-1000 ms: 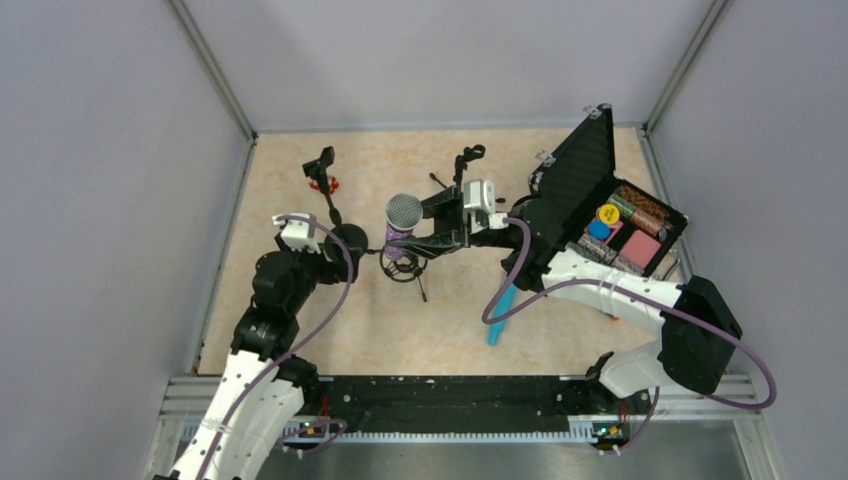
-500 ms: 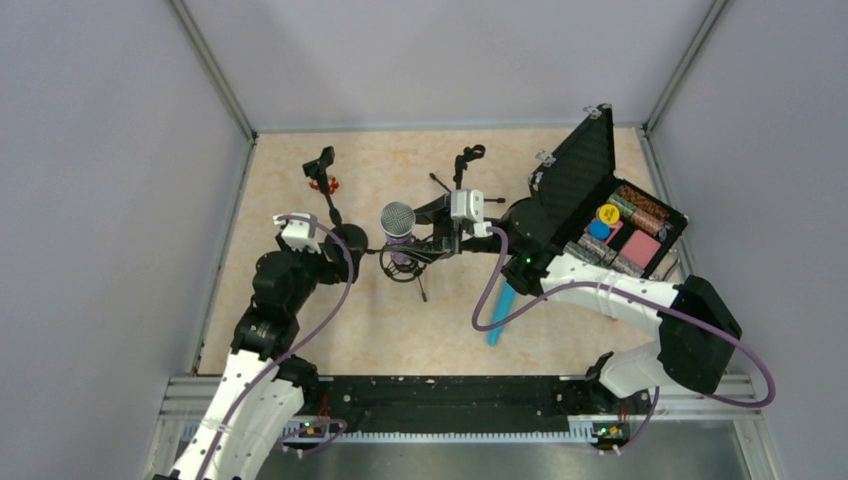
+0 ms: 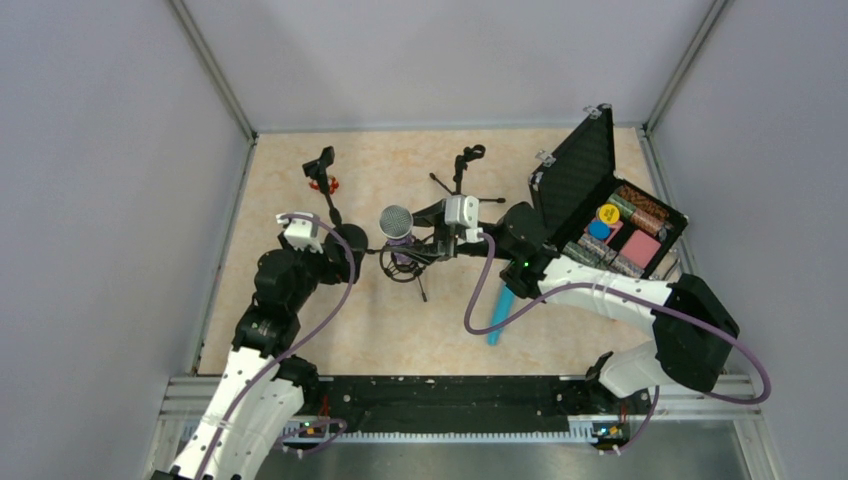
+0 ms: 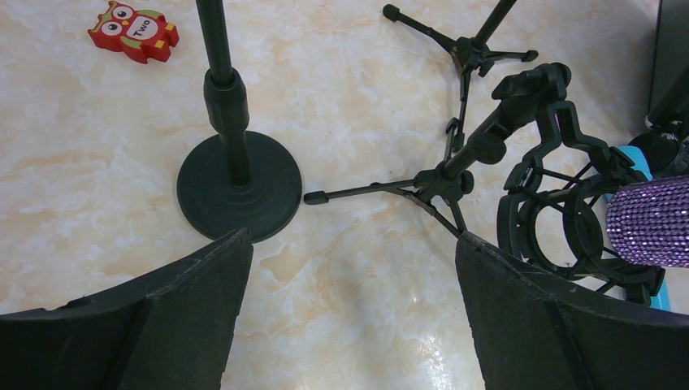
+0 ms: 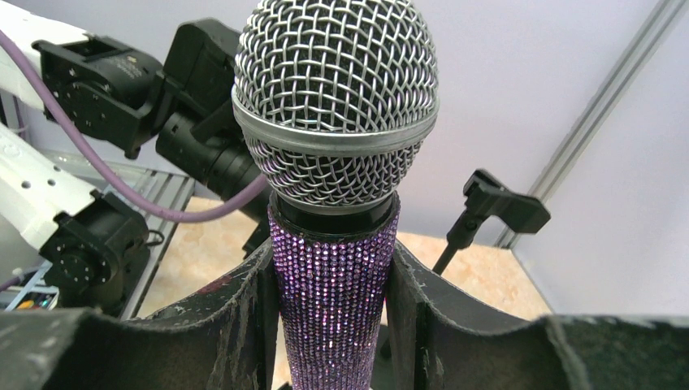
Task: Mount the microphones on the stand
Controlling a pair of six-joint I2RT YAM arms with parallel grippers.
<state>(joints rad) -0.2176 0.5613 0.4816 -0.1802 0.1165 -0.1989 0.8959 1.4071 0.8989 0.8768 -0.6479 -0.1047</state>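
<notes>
Right wrist view: the purple microphone stands upright, mesh head uppermost, its body pinched by the right gripper. From the left wrist, its lower end sits at 3 o'clock of the shock-mount ring, just beside it; whether it is inside, I cannot tell. The left gripper, fingers spread and holding nothing, hangs at the stand's 9 o'clock.

The top view looks down over the whole table; the left wrist view faces it from low. The right wrist view sits close against the purple microphone, shared by all three.
</notes>
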